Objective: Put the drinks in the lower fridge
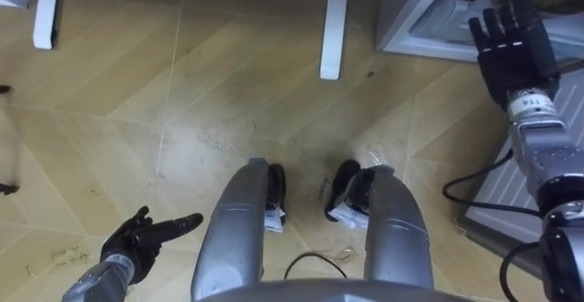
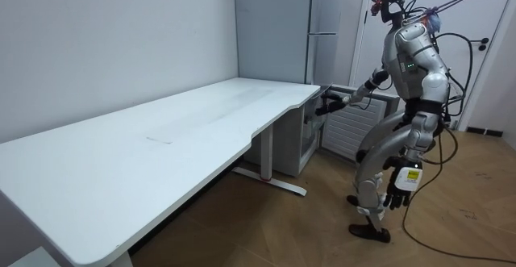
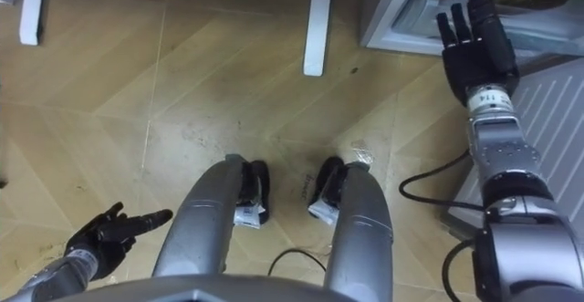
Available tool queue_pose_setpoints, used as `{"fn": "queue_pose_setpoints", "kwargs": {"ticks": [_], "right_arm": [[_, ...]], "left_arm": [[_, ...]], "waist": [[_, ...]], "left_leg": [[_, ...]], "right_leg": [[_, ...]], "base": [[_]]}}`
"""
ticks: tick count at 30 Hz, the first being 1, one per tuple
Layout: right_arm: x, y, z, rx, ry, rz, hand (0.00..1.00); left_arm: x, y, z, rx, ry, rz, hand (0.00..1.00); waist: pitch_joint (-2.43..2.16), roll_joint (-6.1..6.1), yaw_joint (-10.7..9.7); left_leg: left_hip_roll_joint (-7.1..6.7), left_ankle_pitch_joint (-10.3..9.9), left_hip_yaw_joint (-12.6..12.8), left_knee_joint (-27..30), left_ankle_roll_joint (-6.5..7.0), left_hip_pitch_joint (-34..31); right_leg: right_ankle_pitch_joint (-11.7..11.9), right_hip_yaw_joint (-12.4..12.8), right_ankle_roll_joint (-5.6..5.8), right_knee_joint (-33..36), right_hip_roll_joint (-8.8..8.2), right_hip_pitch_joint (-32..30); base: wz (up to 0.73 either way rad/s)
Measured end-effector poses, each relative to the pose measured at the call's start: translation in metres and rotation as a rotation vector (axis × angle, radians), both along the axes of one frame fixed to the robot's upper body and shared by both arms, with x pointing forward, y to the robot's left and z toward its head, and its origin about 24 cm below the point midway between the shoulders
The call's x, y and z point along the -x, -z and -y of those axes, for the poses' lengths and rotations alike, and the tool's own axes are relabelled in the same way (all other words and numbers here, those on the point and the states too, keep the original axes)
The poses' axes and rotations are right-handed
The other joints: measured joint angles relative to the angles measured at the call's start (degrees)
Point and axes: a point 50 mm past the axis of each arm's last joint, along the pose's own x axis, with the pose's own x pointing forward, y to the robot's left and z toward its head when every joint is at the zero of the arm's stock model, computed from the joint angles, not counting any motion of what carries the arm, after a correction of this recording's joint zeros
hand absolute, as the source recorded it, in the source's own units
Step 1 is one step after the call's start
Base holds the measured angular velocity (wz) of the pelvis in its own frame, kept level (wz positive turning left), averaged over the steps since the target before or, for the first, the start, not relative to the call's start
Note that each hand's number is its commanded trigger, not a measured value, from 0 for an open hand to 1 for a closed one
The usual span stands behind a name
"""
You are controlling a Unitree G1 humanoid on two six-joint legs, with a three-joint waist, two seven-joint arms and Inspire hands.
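The lower part of the grey fridge (image 1: 415,15) stands at the upper right, under the desk's end (image 2: 310,142). My right hand (image 1: 511,42) is stretched out to it with straight fingers, open and holding nothing, its fingertips at the fridge's front edge (image 3: 474,37). In the room view this hand (image 2: 326,103) reaches just past the desk corner. My left hand (image 1: 146,238) hangs low by my side, fingers loose, one pointing inward, empty. I cannot make out any drink.
I stand on a wooden floor, facing the fridge. White desk legs (image 1: 333,28) (image 1: 46,10) stand ahead. The long white desk (image 2: 161,138) fills the room view's left. A ribbed grey panel (image 3: 547,110) lies at my right. The fridge is tall and grey.
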Motion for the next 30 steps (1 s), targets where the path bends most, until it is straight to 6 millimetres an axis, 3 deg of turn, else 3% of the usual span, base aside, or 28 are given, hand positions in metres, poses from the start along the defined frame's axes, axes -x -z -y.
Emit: {"fn": "queue_pose_setpoints", "kwargs": {"ticks": [7,12,23,26,30], "right_arm": [[-0.007,-0.006,-0.003,-0.006,-0.019,0.023,0.00],[-0.015,-0.012,-0.004,-0.010,-0.022,0.032,0.00],[-0.049,-0.060,0.000,0.022,-0.007,0.111,0.00],[-0.061,-0.081,0.002,0.035,-0.001,0.150,0.00],[-0.067,-0.091,0.001,0.035,0.005,0.159,0.00]], "left_arm": [[-0.010,-0.002,0.001,-0.006,0.002,0.018,0.00],[-0.017,-0.004,0.000,-0.023,-0.004,0.029,0.00],[-0.027,-0.008,0.004,-0.067,-0.014,0.043,0.00],[-0.035,-0.013,0.007,-0.070,0.008,0.075,0.00],[-0.041,-0.016,0.012,-0.066,0.024,0.101,0.00]], "waist": [[-0.15,-0.03,0.20],[-0.13,0.24,0.20],[-0.11,0.26,0.15],[-0.08,0.20,0.15],[-0.07,0.19,0.07]], "left_leg": [[0.00,0.24,0.14,0.42,0.11,-2.68],[-0.02,-0.01,0.83,2.32,0.59,-5.50],[-1.00,-1.52,0.59,10.28,0.82,-14.87],[-1.07,-1.54,0.64,11.74,0.86,-17.10],[-0.97,-1.69,0.54,12.57,0.88,-18.17]], "right_leg": [[0.18,-0.08,-0.21,0.50,-0.20,-2.73],[-0.83,0.27,-0.41,3.47,-1.51,-6.05],[-3.15,0.55,-1.21,12.09,-3.98,-15.29],[-3.29,0.86,-1.38,13.58,-4.20,-17.63],[-3.37,0.94,-1.52,14.34,-4.16,-18.60]], "base": [[0.00],[0.05],[0.08],[0.01],[0.00]]}}
